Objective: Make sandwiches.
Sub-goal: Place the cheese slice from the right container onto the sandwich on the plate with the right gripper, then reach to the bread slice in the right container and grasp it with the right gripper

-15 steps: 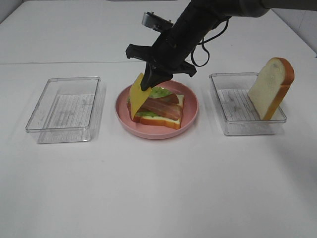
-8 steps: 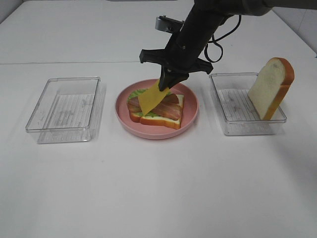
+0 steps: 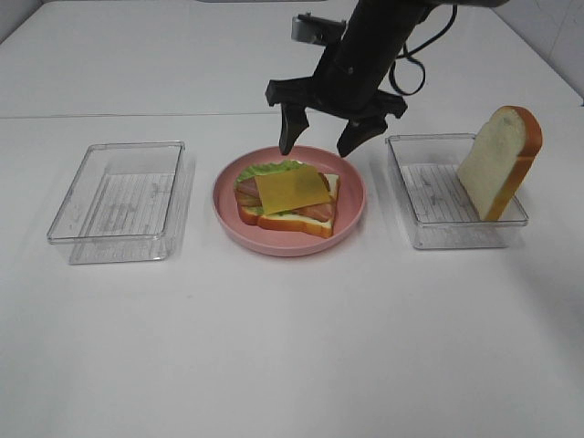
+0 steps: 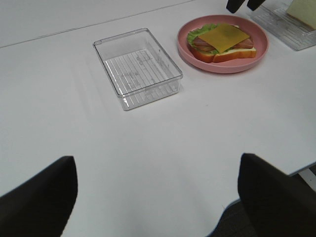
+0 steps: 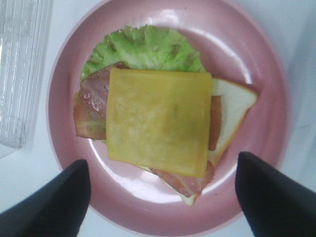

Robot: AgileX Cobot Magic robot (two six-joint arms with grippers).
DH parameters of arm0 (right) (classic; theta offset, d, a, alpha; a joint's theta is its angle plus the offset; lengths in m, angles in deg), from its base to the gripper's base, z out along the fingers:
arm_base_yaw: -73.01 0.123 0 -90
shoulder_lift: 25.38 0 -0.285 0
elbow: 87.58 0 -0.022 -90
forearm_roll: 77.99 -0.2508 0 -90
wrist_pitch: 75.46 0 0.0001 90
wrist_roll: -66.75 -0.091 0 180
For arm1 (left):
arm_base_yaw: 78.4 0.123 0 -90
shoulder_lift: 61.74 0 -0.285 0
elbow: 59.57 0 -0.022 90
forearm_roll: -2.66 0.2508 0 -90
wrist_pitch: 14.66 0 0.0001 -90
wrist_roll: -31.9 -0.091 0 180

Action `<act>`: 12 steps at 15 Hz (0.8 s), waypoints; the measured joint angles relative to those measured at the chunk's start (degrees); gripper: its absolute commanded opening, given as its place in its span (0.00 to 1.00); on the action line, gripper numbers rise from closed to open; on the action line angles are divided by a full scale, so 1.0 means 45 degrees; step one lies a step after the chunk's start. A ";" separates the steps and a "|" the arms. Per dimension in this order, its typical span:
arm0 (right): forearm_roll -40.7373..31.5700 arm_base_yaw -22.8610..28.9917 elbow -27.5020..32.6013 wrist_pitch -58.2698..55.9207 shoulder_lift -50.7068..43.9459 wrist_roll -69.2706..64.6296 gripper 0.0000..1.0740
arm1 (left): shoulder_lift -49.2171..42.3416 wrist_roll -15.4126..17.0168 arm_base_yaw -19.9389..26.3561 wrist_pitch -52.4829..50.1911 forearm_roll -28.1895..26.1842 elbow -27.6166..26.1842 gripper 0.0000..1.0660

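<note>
The open sandwich (image 3: 287, 201) lies on the round pink plate (image 3: 351, 205): a bread slice, green lettuce, bacon strips, and a yellow cheese square (image 3: 291, 189) flat on top. It also shows in the right wrist view (image 5: 158, 133) and the left wrist view (image 4: 223, 41). My right gripper (image 3: 318, 140) hangs open and empty just above the plate's far side. A second bread slice (image 3: 500, 161) leans upright in the right clear tray (image 3: 429, 228). My left gripper (image 4: 158, 190) is open and empty over bare table, outside the exterior high view.
An empty clear tray (image 3: 120, 201) stands left of the plate; it also shows in the left wrist view (image 4: 138, 66). The table's front edge shows in the left wrist view at the lower right.
My right gripper carried the cheese square over the plate, opened and let it go. The cheese now lies flat on the bacon, and the gripper has moved sideways.
</note>
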 measured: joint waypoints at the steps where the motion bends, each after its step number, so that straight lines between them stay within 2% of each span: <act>1: 0.0255 -0.0013 0.0000 -0.0076 -0.0178 0.0000 0.71 | 0.0000 0.0000 0.0000 0.0000 0.0000 0.0000 0.79; 3: 0.0815 -0.0433 0.0000 -0.0522 -0.1235 -0.0038 0.71 | 0.0000 0.0000 0.0000 0.0000 0.0000 0.0000 0.79; 6: 0.1197 -0.1744 0.0000 -0.1235 -0.2215 -0.0038 0.71 | 0.0000 0.0000 0.0000 0.0000 0.0000 0.0000 0.79; 10: 0.3005 -0.3540 0.0000 -0.2470 -0.2699 -0.0064 0.71 | 0.0000 0.0000 0.0000 0.0000 0.0000 0.0000 0.79; 12: 0.3183 -0.4291 0.0000 -0.2865 -0.2687 -0.0064 0.71 | 0.0000 0.0000 0.0000 0.0000 0.0000 0.0000 0.79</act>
